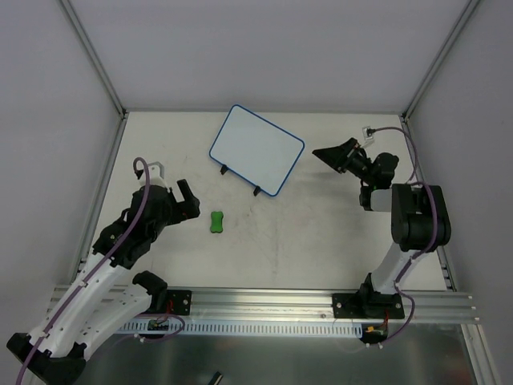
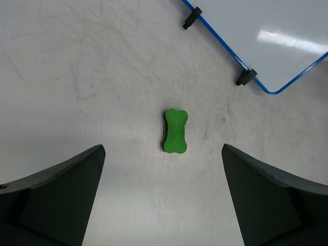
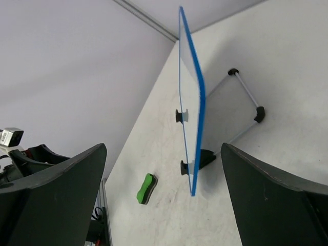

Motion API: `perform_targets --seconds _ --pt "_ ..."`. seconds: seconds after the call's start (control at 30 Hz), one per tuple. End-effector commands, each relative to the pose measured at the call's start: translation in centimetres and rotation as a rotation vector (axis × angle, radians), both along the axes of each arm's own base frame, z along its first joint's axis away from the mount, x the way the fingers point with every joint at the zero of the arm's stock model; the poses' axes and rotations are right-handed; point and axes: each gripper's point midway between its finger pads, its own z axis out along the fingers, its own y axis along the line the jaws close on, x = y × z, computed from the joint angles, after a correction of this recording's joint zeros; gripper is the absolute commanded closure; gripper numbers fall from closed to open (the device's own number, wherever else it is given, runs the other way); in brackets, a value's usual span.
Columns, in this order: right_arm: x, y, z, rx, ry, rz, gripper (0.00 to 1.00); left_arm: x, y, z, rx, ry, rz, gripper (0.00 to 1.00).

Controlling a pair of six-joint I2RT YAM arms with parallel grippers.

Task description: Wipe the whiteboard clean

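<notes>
My left fingers (image 2: 56, 195) and right fingers (image 3: 277, 200) gape apart, empty; the eraser (image 1: 216, 221) lies at seven o'clock of the whiteboard (image 1: 256, 148).

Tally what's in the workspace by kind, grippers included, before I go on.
Whiteboard: 1
Green eraser: 1
Grippers: 2, the left gripper and the right gripper, both open and holding nothing
Total: 4
</notes>
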Motion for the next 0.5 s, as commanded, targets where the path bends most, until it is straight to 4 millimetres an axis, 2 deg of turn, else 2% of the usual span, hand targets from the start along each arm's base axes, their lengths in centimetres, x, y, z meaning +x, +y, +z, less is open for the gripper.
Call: perform_targets --seconds 0.0,0.03,0.1,0.2,0.23,0.33,0.37,0.43,0.47 --pt "-2.2 -1.1 6.8 0.013 -0.275 -0.007 0.01 0.0 0.7 0.7 -0.002 -0.044 0.035 0.01" --pt "-2.6 -1.9 7.6 0.022 -0.277 -0.027 0.01 -0.1 0.8 0.7 -0.003 -0.048 0.040 0.01" --pt "-3.1 -2.6 6.7 0.020 -0.213 -0.046 0.01 -0.2 0.8 0.7 -0.022 -0.053 0.046 0.01" --pt "-4.3 -3.4 6.6 -0.011 -0.170 -0.071 0.01 -0.3 0.6 0.8 -0.046 -0.053 0.048 0.01" --pt "-4.7 -3.8 5.8 -0.033 -0.145 -0.088 0.01 -0.4 0.5 0.8 -0.049 -0.052 0.045 0.01" --pt "-5.7 -4.8 4.3 -0.175 -0.088 -0.165 0.01 -0.5 0.6 0.9 -0.061 -0.062 0.050 0.01" --pt "-6.9 -4.9 4.1 -0.213 -0.044 -0.180 0.01 -0.6 0.6 0.9 -0.064 -0.063 0.051 0.01" --pt "-7.5 -5.8 3.9 -0.301 -0.065 -0.228 0.01 -0.6 0.8 0.8 -0.069 -0.067 0.062 0.01" --pt "-8.5 -5.9 4.1 -0.324 -0.049 -0.236 0.01 -0.6 0.9 0.8 -0.069 -0.068 0.072 0.01"
